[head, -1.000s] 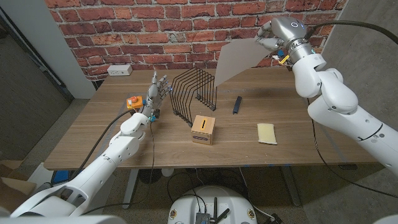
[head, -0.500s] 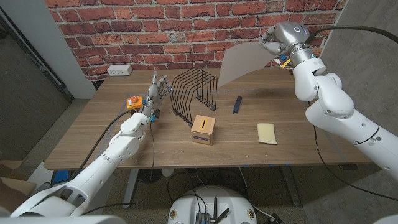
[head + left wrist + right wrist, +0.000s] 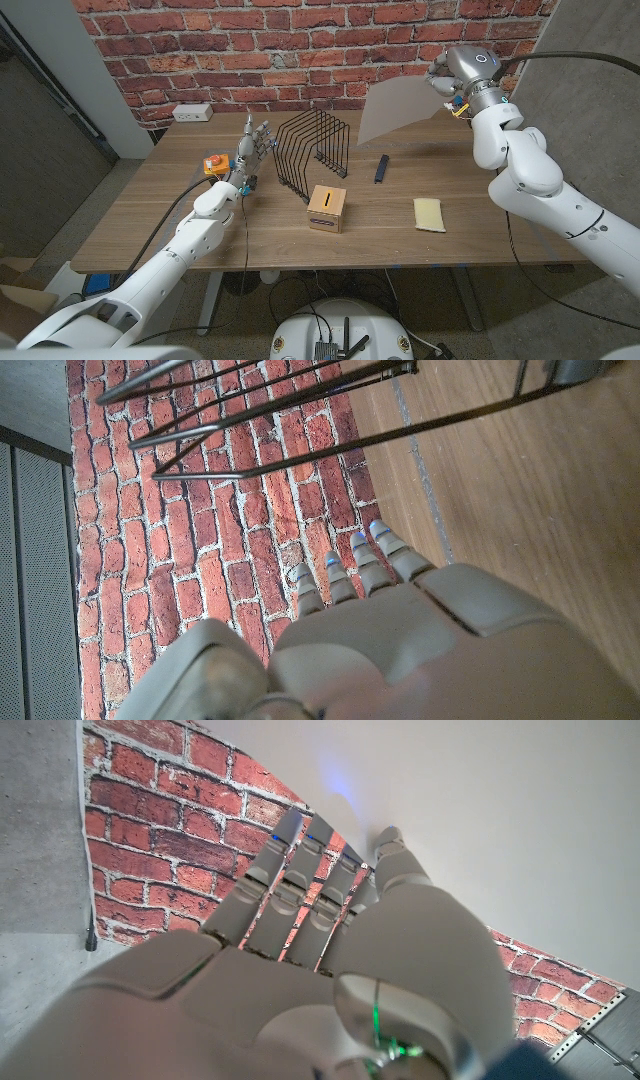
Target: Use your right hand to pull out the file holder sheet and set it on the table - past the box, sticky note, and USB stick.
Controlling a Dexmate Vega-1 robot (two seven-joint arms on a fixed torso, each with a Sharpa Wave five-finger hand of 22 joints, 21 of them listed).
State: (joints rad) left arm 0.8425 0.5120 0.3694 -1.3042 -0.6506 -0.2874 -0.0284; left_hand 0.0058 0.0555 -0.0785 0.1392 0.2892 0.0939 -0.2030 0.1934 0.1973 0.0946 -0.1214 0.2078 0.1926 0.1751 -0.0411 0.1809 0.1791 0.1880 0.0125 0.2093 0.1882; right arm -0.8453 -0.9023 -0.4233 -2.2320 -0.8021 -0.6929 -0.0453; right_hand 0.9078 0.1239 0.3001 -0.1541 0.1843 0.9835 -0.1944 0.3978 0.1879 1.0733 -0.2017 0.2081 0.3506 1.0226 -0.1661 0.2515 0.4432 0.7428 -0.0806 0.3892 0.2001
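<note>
Head view: right hand [image 3: 442,77] is holding the sheet [image 3: 398,105] up in the air, fingers closed on its upper right corner, well above the worktop [image 3: 150,215] and to the right of the wire file holder [image 3: 313,155]. Sheet is fully clear of the holder, so I'd say the pull-out step is done and the carry/place step is running. Relative to the holder: wooden box [image 3: 327,208] is sitting just in front of it toward the robot, USB stick [image 3: 381,168] is lying to its right, yellow sticky note [image 3: 430,214] further right and nearer the robot. Next move, as I read it: bringing the sheet down flat on bare worktop beyond those three, keeping the loose lower edge from sweeping the USB stick. Holder slots are looking empty; box has a slot on top, contents not visible. Left hand [image 3: 253,148] is waiting just left of the holder, fingers apart and pointing forward toward the wall, gripping nothing. Right wrist view: fingers [image 3: 300,880] are lying against the pale sheet surface; the actual pinch point is hidden.
</note>
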